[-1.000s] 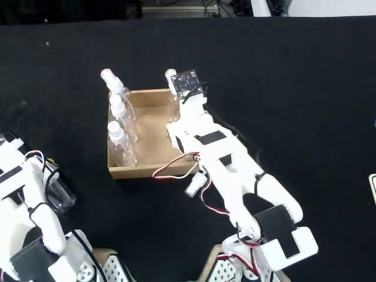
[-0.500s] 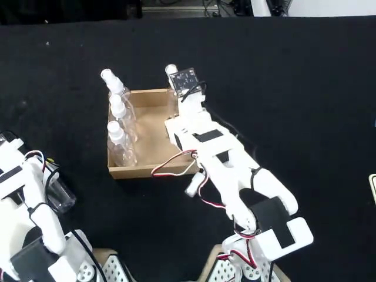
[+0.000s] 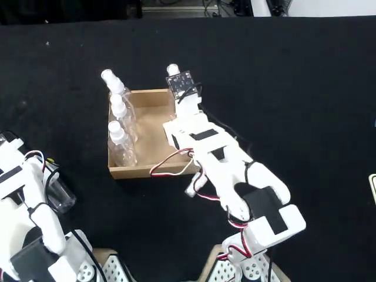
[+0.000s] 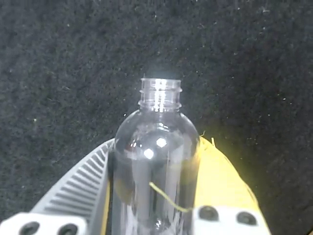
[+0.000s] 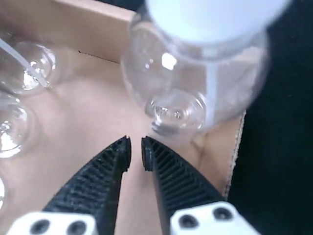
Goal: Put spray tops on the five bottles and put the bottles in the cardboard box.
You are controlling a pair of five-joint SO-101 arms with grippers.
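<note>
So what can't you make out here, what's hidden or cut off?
High view: the right arm covers the corner bottle's body and the cardboard box's right wall.
Left wrist view: the picture's edge cuts off the uncapped bottle's base.
Right wrist view: the corner bottle's spray top is blurred, too close, and cut by the edge.

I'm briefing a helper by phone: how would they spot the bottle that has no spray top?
Find the cardboard box in the middle of the black table; the four bottles in it wear white spray tops. Look to the left arm at the table's near edge: its pincer holds a clear bottle outside the box, its threaded neck bare and open.
</note>
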